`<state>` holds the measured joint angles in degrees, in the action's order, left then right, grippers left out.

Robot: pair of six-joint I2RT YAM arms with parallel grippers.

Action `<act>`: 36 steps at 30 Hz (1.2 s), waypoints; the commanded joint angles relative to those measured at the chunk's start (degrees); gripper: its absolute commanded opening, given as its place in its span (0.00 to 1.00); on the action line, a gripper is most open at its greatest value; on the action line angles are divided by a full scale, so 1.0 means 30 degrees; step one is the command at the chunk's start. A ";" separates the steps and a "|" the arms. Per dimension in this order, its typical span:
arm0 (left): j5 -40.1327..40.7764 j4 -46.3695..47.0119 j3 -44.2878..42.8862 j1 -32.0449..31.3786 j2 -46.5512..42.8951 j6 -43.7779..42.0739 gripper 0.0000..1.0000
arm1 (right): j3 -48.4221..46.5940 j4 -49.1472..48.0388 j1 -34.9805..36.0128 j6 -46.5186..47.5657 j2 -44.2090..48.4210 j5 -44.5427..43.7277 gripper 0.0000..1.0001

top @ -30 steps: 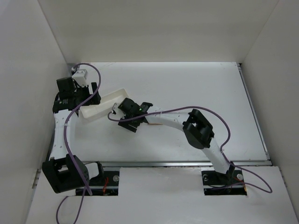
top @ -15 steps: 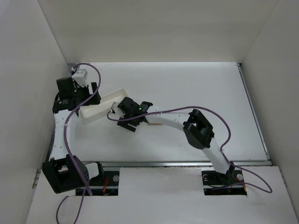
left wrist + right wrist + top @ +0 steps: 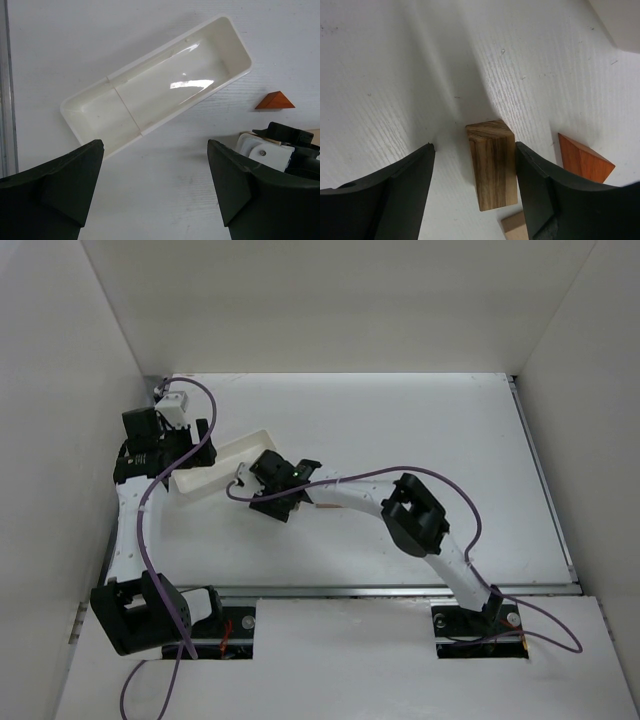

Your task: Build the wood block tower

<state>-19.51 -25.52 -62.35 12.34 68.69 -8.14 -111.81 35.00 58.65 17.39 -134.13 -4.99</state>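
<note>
In the right wrist view a streaked brown wood block [image 3: 492,167] stands on end on the white table. My right gripper [image 3: 474,146] is open around it: the right finger is at the block's side and a gap separates it from the left finger. A reddish-brown triangular piece [image 3: 582,160] lies just right of that finger, and the corner of a pale tan block [image 3: 515,227] shows below. My left gripper [image 3: 155,145] hangs open over bare table with nothing between its fingers. The triangular piece [image 3: 274,101] also shows in the left wrist view.
A long white plastic tray [image 3: 150,90] lies empty and slanted beyond the left gripper, seen from above as the tray [image 3: 225,455] between the two grippers. White walls enclose the table on three sides. The right gripper [image 3: 277,485] sits close to the tray's right end.
The right arm has shifted slightly left toward the tray. The left arm has not moved.
</note>
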 commanded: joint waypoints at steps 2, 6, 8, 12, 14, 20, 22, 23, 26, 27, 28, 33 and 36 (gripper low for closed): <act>-0.0001 0.0274 0.0216 -0.0011 -0.0659 -0.0245 0.83 | 0.1289 -0.0301 -0.0244 0.0181 0.0936 0.0053 0.69; -0.0001 0.0274 0.0216 -0.0011 -0.0659 -0.0245 0.83 | 0.1733 -0.0477 -0.0244 0.0181 0.1464 -0.0152 0.68; -0.0001 0.0274 0.0216 -0.0011 -0.0659 -0.0245 0.83 | 0.1733 -0.0477 -0.0244 0.0181 0.1466 -0.0152 0.65; -0.0001 0.0274 0.0216 -0.0011 -0.0833 -0.0245 0.83 | 0.1295 -0.0477 -0.0244 0.0386 0.1466 -0.0620 0.57; -0.0001 0.0274 0.0216 -0.0011 -0.0835 -0.0245 0.83 | 0.1119 -0.0477 -0.0244 0.0386 0.1466 -0.0620 0.42; -0.0001 0.0274 0.0216 -0.0011 -0.0835 -0.0245 0.83 | 0.1117 -0.0477 -0.0244 0.0212 0.1464 -0.0183 0.00; -0.0001 0.0274 0.0216 -0.0011 -0.0835 -0.0419 0.83 | 0.1436 -0.0854 -0.0420 -0.0051 0.2545 0.0344 0.00; -0.0001 0.0100 0.0216 -0.0011 -0.0835 -0.0421 0.83 | 0.2252 -0.1931 -0.0594 -0.0054 0.3159 0.0955 0.00; -0.0001 0.0098 0.0216 -0.0011 -0.0835 -0.0421 0.83 | 0.4516 -0.5884 -0.1530 -0.1309 0.6525 0.2481 0.00; -0.0001 0.0098 0.0216 -0.0011 -0.0835 -0.0421 0.83 | 0.6604 -0.7260 -0.1823 -0.1835 0.7550 0.2978 0.00; -0.0001 0.0098 0.0216 -0.0011 -0.1009 -0.0421 0.83 | 0.7872 -0.8840 -0.2174 -0.3030 0.9706 0.3534 0.00; 0.0174 0.0098 0.0392 -0.0011 -0.1010 -0.0421 0.83 | 1.7246 -2.2882 -0.3991 -0.5939 1.4996 0.4366 0.00; 0.0174 0.0098 0.0392 -0.0011 -0.1010 -0.0247 0.83 | 2.0040 -2.5694 -0.4898 -0.8045 1.5558 0.3426 0.00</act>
<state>-19.03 -25.65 -61.47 12.34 67.31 -8.73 -57.06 -20.40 44.51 1.76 -86.46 5.28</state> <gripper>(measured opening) 0.825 0.418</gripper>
